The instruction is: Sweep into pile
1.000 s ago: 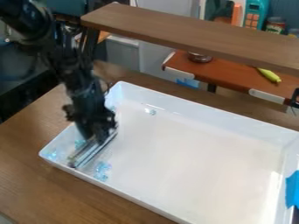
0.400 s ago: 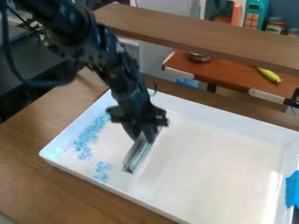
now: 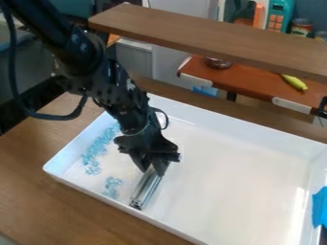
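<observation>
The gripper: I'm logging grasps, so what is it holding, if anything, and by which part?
The gripper holds a long, shiny bar by its upper end, the rest slanting down over the white tray.

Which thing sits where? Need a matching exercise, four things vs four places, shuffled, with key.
Things
1. Long group of pale blue beads
2. Silvery bar
3. Yellow object
4. Blue tape

Places
A. On the reddish-brown surface behind the white tray
B. At the tray's edge, far right of the view
C. Held in the tool, slanting down
D. Inside the tray, along its left side in the view

Pairs: 1-D, 2-C, 3-A, 4-B
</observation>
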Tool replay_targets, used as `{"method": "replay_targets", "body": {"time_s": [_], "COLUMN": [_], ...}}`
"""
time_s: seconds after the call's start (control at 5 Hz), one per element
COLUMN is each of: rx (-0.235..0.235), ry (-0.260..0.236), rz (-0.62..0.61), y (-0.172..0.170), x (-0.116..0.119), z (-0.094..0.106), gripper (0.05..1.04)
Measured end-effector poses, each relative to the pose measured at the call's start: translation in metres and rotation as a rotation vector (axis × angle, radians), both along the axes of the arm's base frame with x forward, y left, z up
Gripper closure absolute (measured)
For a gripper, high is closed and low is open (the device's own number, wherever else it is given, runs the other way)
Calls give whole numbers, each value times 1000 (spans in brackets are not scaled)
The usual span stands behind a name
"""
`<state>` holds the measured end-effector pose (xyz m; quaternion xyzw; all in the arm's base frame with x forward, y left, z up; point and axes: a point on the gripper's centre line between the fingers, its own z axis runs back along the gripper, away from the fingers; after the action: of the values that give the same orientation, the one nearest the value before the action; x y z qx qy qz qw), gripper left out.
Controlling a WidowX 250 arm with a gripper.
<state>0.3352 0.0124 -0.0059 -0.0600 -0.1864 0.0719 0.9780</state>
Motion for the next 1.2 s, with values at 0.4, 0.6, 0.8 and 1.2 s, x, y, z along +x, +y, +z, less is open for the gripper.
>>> {"method": "replay_targets", "body": {"time_s": [0.4, 0.6, 0.8, 1.2], "rx": [77, 134, 195, 39], "ry": [31, 63, 74, 14], "rz": [-24, -68, -104, -15], "y": [53, 81, 100, 78], "x": [3, 0, 0, 5], "z": [-1, 1, 2, 3], "gripper": [745, 745, 745, 745]}}
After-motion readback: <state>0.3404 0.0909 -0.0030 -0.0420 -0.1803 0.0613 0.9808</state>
